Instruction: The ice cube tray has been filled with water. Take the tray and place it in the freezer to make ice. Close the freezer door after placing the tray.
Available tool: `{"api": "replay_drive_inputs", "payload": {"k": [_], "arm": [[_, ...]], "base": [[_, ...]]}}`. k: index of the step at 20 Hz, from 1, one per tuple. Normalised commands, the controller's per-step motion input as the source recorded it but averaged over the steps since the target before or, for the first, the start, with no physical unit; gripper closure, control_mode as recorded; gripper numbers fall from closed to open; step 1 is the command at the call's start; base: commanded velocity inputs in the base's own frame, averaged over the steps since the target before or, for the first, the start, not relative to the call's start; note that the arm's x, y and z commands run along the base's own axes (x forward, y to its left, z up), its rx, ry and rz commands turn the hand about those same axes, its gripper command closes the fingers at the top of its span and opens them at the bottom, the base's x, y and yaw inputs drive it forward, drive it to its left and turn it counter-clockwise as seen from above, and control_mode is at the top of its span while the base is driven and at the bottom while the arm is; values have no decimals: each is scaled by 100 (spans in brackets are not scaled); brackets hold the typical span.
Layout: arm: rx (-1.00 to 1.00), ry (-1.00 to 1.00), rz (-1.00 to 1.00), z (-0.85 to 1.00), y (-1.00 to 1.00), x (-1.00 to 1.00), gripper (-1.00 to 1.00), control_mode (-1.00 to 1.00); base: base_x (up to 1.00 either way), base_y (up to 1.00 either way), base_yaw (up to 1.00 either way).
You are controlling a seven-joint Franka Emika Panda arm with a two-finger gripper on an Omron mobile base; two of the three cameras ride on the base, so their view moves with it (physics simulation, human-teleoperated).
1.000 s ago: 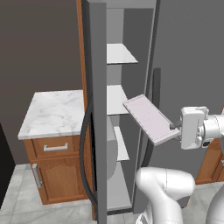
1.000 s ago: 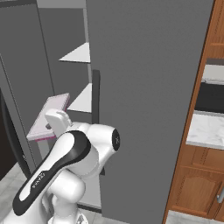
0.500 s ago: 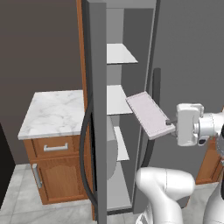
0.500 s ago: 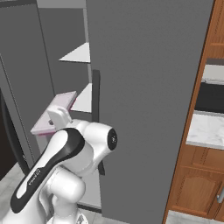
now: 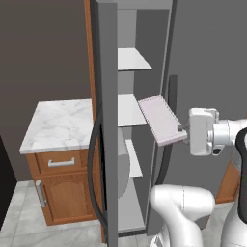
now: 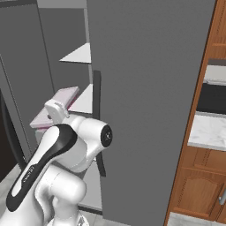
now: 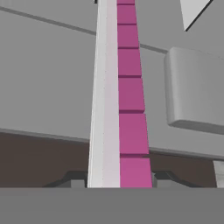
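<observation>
The ice cube tray [image 5: 161, 118] is showing pale pinkish-white on its flat face, while along its edge in the hand view [image 7: 130, 94] a row of magenta blocks is running beside a whitish strip. The freezer [image 5: 140, 77] is showing grey walls and white shelves [image 5: 131, 60]. The freezer door [image 5: 103, 120] is looking grey with a dark handle [image 5: 94, 169]. The counter [image 5: 60, 123] is wearing white marble with grey veining over a brown wooden cabinet [image 5: 62, 193].

freezer [image 5: 140, 72] open, gaps between shelves [image 5: 131, 60] free | freezer door [image 5: 103, 144] flanks left
</observation>
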Motion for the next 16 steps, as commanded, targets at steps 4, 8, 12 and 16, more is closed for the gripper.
{"api": "replay_drive_inputs", "payload": {"k": [4, 8, 12, 16], "arm": [[0, 0, -4, 25, 4, 12, 100, -100], [0, 0, -3, 23, 1, 16, 100, -100], [0, 0, -1, 24, 7, 26, 100, -100], [0, 0, 0, 22, 12, 30, 100, -100]], "base": [[0, 0, 0], [0, 0, 0], [0, 0, 0], [0, 0, 0]]}}
